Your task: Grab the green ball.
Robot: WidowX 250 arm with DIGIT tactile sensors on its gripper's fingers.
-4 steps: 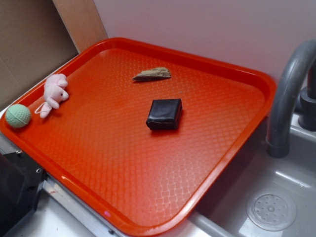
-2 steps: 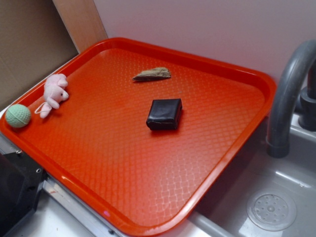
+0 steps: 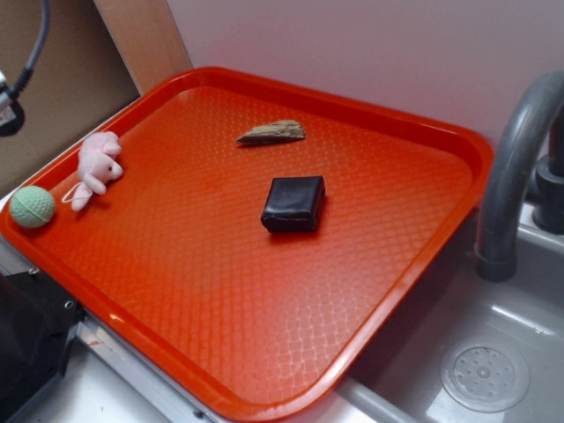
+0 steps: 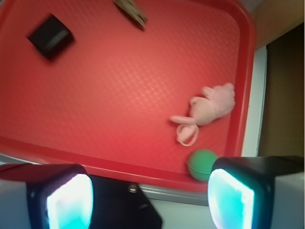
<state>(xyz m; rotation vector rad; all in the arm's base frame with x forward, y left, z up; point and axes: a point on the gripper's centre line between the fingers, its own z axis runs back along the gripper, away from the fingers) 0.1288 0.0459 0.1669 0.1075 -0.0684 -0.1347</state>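
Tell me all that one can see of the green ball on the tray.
The green ball is small, round and pale mint green, with thin lines crossing its matte surface; it looks rubbery or foam-like. It lies at the left corner of the red tray, against the raised rim. The pink plush toy lies just beside it, with its loop near the ball; contact cannot be told. In the wrist view the ball sits beside one of the open fingers, ungrasped.
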